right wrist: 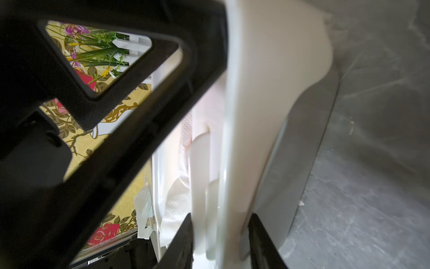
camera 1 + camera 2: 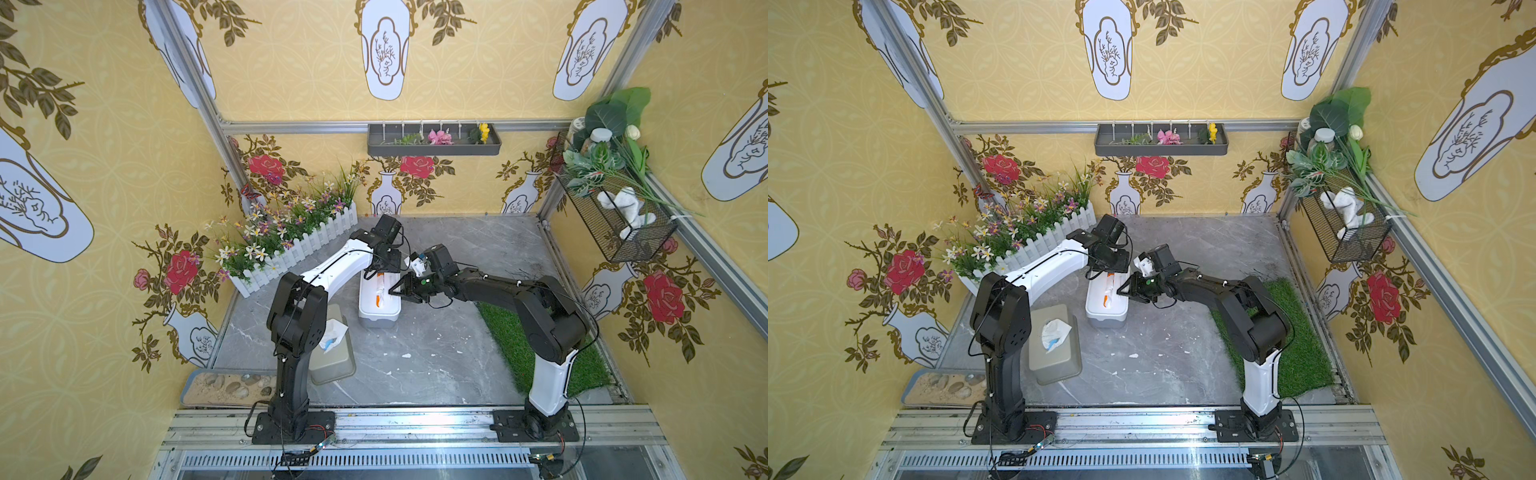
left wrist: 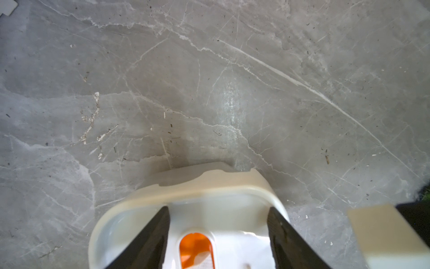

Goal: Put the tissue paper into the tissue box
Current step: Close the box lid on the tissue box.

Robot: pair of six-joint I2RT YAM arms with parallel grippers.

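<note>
White rounded plastic tissue box (image 2: 379,322) with a slotted lid stands on the grey marble table (image 2: 440,365). White, orange-marked tissue pack (image 2: 377,291) lies inside, between the widely parted jaws of the left gripper (image 3: 218,208); contact indeterminable. Right gripper (image 1: 221,214), partly parted, straddles the box wall; clamping indeterminable. Most of the pack is cut off in the left wrist view.

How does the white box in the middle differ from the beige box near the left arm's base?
The white box has a long slot in its white lid, with a pack showing orange lying inside; the beige box is closed on top, with tissue poking out. The left gripper and right gripper are at the white box; neither is at the beige box. Both are rounded oblong boxes standing on the grey table.
</note>
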